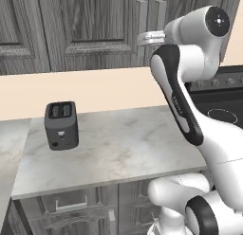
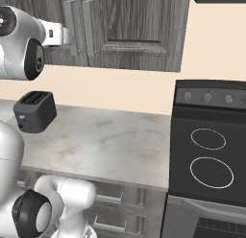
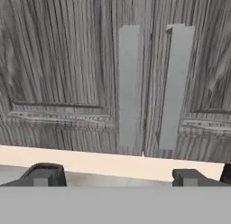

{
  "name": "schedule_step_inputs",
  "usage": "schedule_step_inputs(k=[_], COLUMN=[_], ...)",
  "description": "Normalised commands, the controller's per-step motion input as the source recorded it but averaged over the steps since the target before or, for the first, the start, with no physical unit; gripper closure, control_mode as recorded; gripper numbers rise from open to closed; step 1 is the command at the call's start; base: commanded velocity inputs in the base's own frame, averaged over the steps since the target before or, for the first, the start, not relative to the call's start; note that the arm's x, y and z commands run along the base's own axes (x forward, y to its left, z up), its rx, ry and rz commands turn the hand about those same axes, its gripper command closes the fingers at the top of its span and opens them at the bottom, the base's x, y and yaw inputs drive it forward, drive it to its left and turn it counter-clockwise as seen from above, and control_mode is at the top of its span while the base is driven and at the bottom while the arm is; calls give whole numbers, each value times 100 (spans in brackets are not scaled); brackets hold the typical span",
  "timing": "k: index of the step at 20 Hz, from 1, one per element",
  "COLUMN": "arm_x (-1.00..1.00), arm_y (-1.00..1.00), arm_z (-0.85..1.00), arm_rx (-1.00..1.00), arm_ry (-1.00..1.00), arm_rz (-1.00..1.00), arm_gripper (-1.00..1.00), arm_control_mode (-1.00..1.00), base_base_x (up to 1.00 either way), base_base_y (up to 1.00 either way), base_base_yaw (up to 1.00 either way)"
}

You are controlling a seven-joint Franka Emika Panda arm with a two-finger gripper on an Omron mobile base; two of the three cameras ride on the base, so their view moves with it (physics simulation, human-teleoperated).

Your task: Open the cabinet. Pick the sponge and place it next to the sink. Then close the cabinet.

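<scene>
We find the cabinet (image 3: 144, 83) filling the upper part of the hand view, both doors shut, with the left handle (image 3: 129, 85) and right handle (image 3: 175, 85) meeting at the middle seam. Nothing of the task looks done yet: we judge opening, fetching the sponge, placing it by the sink and closing all remain. Our tool (image 3: 115, 177) sits at the bottom of that view with jaws spread wide, holding nothing, short of the handles. Lower left in the left base view, a black toaster (image 1: 61, 125) stands on the marble surface (image 1: 123, 149).
</scene>
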Motion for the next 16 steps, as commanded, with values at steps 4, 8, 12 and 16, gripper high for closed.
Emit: schedule_step_inputs(k=[4, 8, 12, 16], arm_x=[44, 44, 46, 41], arm_y=[-5, 0, 0, 0], arm_z=[21, 4, -13, -33], arm_rx=[-36, -24, 2, 14], arm_ry=[39, 31, 1, 0], arm_rz=[-9, -13, -17, -16], arm_gripper=[-100, -100, -100, -100], arm_control_mode=[-100, -100, -100, -100], base_base_x=[0, 0, 0, 0], base_base_y=[0, 0, 0, 0], base_base_yaw=[0, 0, 0, 0])
